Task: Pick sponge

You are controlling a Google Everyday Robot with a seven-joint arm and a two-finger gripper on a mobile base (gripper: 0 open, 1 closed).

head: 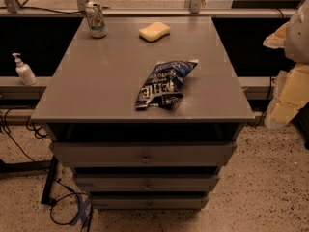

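Note:
The sponge [155, 31] is a small pale yellow block with rounded corners. It lies flat at the far middle of the grey cabinet top [106, 81]. My gripper [288, 96] is at the right edge of the view, off the right side of the cabinet and level with its front. Its cream-yellow blocky fingers [292, 93] point down toward the floor. It is far from the sponge and holds nothing that I can see.
A soda can [96, 19] stands at the far left corner of the top. A dark blue chip bag [165, 83] lies near the front middle. A pump bottle [23, 69] stands on a ledge to the left. Drawers sit below; cables lie on the floor.

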